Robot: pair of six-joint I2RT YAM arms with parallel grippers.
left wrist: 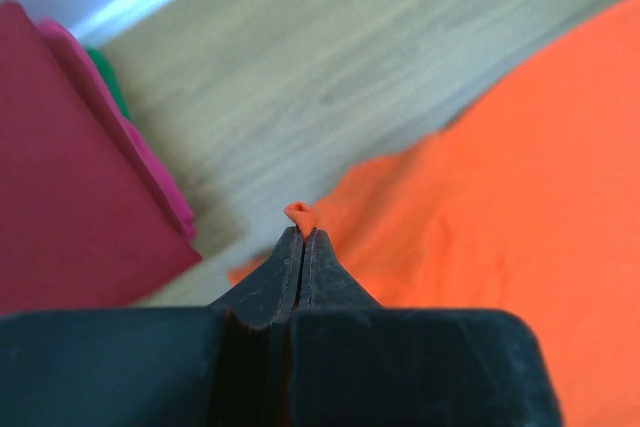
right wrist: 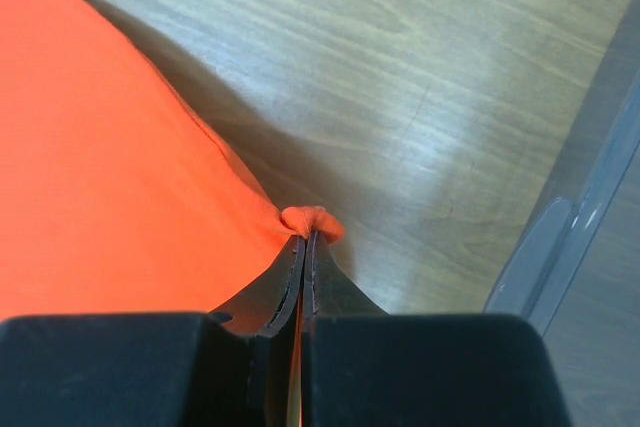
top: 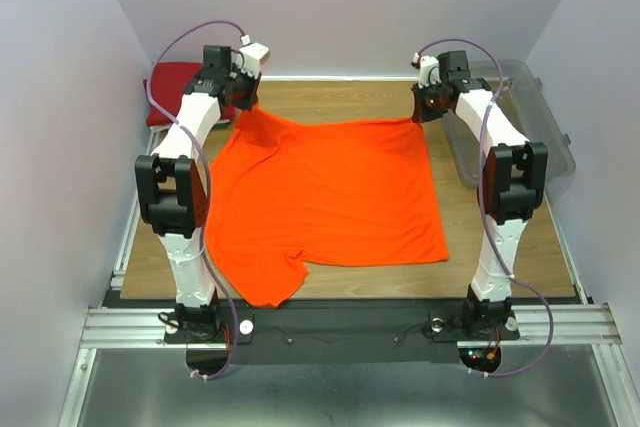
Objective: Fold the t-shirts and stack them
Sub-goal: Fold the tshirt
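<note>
Orange t-shirt [top: 330,192] is pinched at far corners by outstretched left end effector [left wrist: 302,234] and right end effector [right wrist: 305,240].

- A bunched corner of the orange shirt [right wrist: 120,177] is pinched between the closed fingers of the right gripper [right wrist: 304,247].
- The wooden table [right wrist: 400,77] and a clear bin [right wrist: 590,207] edge are seen.
</note>
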